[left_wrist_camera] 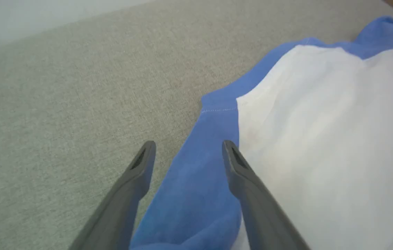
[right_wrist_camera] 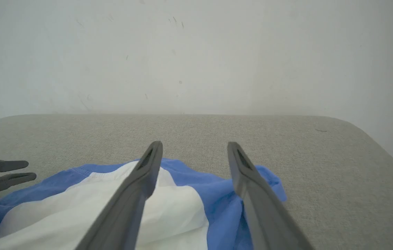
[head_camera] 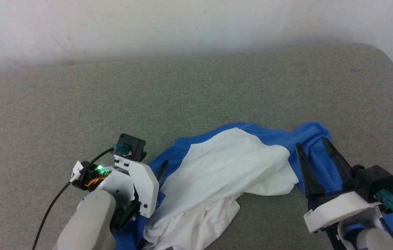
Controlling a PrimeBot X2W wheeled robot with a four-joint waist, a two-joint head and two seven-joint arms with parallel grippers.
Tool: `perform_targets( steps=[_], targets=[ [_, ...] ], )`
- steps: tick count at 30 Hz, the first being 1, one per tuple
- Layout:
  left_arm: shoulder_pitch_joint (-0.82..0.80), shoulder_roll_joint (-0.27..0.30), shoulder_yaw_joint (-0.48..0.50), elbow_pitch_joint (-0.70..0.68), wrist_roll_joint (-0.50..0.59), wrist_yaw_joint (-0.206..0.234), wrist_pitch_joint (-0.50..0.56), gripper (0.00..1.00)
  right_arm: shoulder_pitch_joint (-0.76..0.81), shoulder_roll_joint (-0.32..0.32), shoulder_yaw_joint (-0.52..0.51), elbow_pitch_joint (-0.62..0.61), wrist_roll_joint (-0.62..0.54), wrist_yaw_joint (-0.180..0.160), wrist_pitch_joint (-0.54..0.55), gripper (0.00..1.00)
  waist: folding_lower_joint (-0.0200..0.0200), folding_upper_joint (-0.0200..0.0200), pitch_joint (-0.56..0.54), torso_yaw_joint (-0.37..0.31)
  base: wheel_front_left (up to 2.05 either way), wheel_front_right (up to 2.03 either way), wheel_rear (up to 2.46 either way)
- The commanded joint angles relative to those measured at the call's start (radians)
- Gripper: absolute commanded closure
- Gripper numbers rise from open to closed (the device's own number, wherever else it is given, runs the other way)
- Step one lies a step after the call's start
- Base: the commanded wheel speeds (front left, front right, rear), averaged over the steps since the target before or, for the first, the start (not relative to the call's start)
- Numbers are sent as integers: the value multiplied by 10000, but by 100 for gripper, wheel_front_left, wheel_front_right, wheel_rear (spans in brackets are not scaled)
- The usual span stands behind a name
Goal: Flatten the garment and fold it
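The garment (head_camera: 231, 163) lies crumpled near the front of the padded surface, a white panel edged in royal blue, with a blue end bunched at the right. My left gripper (left_wrist_camera: 188, 144) is open at the garment's left blue edge (left_wrist_camera: 196, 180); one finger is over bare surface, the other over the seam between blue and white. My right gripper (head_camera: 313, 146) is open above the blue right end. In the right wrist view its fingers (right_wrist_camera: 147, 173) straddle the blue cloth (right_wrist_camera: 217, 201). Neither gripper holds cloth.
The grey-green padded surface (head_camera: 113, 97) stretches wide to the left and behind the garment. A white wall (head_camera: 182, 24) backs it. The rounded right corner (head_camera: 390, 66) drops off to a dark floor. My left gripper's fingers (right_wrist_camera: 5, 172) show at the right wrist view's left edge.
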Motion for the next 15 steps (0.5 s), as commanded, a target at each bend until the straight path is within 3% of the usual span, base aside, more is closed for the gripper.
perform_targets(
  steps=[1, 6, 10, 11, 12, 13, 15],
  targets=[
    [-170, 198, -154, 197, -85, -46, 268, 0, 60, 50, 36, -43, 38, -7, 13, 0, 0, 0, 193, -321, 0, 0, 0],
    [-431, 806, -1063, 906, -457, -75, 1713, 0, 59, 105, 9, 47, 139, -7, -10, 0, 0, 0, 275, -540, 0, 0, 0],
    [-550, 1355, -2403, 974, -1295, -79, 3228, 0, 71, 133, -56, 144, 210, -7, -5, 0, 0, 0, 326, -582, 0, 0, 0],
    [-588, 1481, -2676, 920, -1552, -79, 3524, 17, 67, 138, -71, 173, 230, -7, 6, 0, 0, 0, 332, -582, 0, 0, 0],
    [-610, 1569, -2856, 874, -1840, -80, 3748, 66, 57, 143, -80, 187, 263, -7, 0, 0, 0, 0, 343, -583, 0, 0, 0],
    [-648, 1655, -2988, 824, -2061, -80, 3856, 100, 44, 147, -80, 200, 275, -7, -6, 0, 0, 0, 347, -582, 0, 0, 0],
    [-696, 1777, -3030, 788, -2352, -80, 3771, 100, 14, 153, -63, 225, 303, -7, 14, 0, 0, 0, 358, -589, 0, 0, 0]
  ],
)
